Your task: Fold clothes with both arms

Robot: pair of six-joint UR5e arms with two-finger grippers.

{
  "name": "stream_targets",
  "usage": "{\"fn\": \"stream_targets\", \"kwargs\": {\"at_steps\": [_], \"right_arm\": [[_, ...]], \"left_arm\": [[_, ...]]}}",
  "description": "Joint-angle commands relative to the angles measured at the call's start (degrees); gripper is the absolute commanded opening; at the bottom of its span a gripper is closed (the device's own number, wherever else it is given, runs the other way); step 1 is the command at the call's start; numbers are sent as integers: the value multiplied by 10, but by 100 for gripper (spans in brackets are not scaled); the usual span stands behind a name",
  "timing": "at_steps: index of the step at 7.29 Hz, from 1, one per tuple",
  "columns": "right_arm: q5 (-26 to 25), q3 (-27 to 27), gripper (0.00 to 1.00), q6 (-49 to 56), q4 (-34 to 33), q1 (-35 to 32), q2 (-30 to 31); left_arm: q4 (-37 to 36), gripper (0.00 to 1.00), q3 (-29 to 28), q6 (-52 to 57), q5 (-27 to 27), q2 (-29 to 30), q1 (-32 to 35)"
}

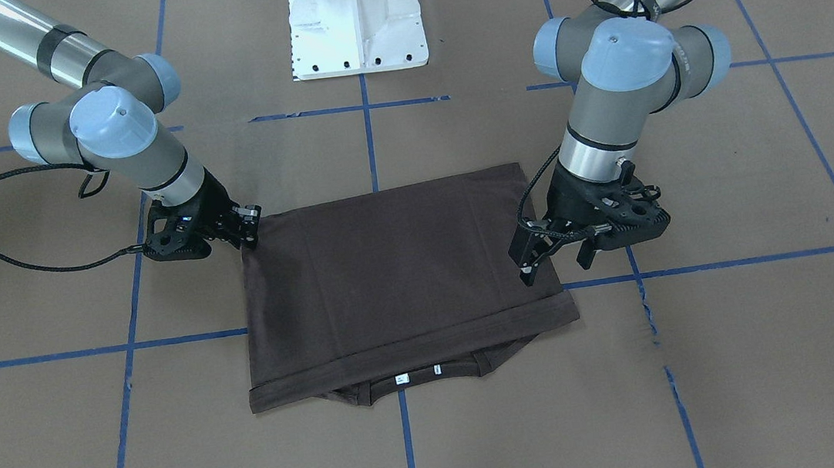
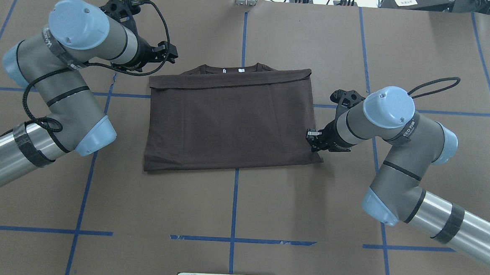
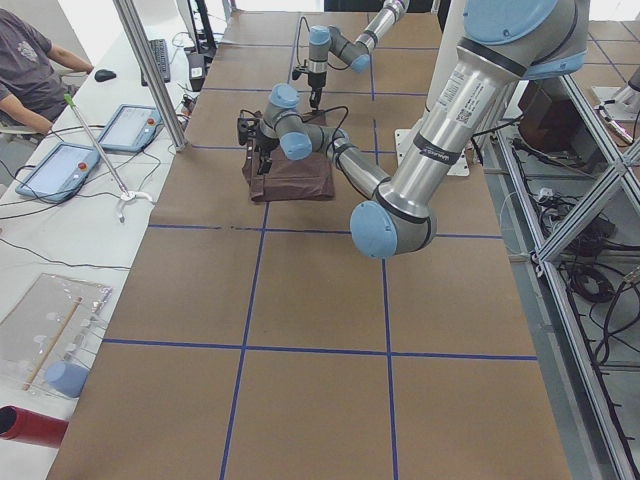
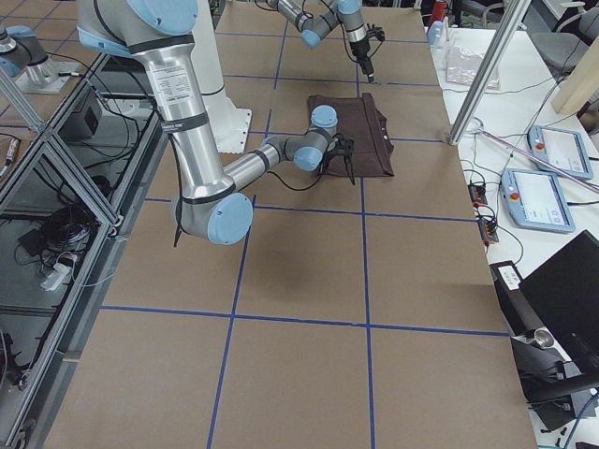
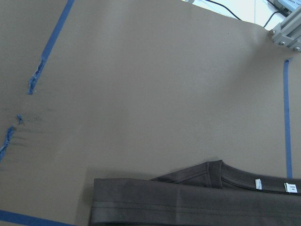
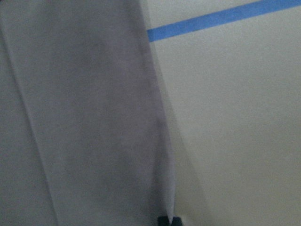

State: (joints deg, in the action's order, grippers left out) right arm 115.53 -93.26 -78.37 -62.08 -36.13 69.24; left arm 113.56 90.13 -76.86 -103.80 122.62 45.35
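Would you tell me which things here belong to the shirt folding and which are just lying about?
Job: T-shirt, left gripper, right gripper.
Lying about: white pedestal, blue tape lines, tablet on the side bench, red tube.

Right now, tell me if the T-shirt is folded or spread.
Folded: the T-shirt is a compact rectangle, its hem lying beside the collar.

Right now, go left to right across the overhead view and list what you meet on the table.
left arm → shirt → right arm. The left fingers and right fingers overlap the shirt's span, so they are left out.
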Motion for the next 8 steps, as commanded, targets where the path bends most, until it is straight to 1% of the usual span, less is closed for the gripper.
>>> {"fn": "stream_targets", "kwargs": {"at_steps": [1, 2, 3, 5, 6, 7, 8], "right_arm": [[18, -28, 0, 2, 0, -2, 11], [36, -70, 0, 2, 11, -2, 46], [57, -123, 0, 1, 12, 4, 94], [52, -234, 0, -5, 14, 95, 210], [52, -267, 0, -6, 14, 149, 247], [53, -288, 0, -7, 14, 192, 267], [58, -296, 79, -19, 14, 215, 270]], "left_arm": [[1, 99, -1, 0, 0, 1, 0], [1, 99, -1, 0, 0, 1, 0], [1, 99, -1, 0, 0, 1, 0], [1, 99, 0, -2, 0, 2, 0], [1, 99, 0, -3, 0, 5, 0], [1, 99, 0, -3, 0, 5, 0], [1, 99, 0, -2, 0, 5, 0]]}}
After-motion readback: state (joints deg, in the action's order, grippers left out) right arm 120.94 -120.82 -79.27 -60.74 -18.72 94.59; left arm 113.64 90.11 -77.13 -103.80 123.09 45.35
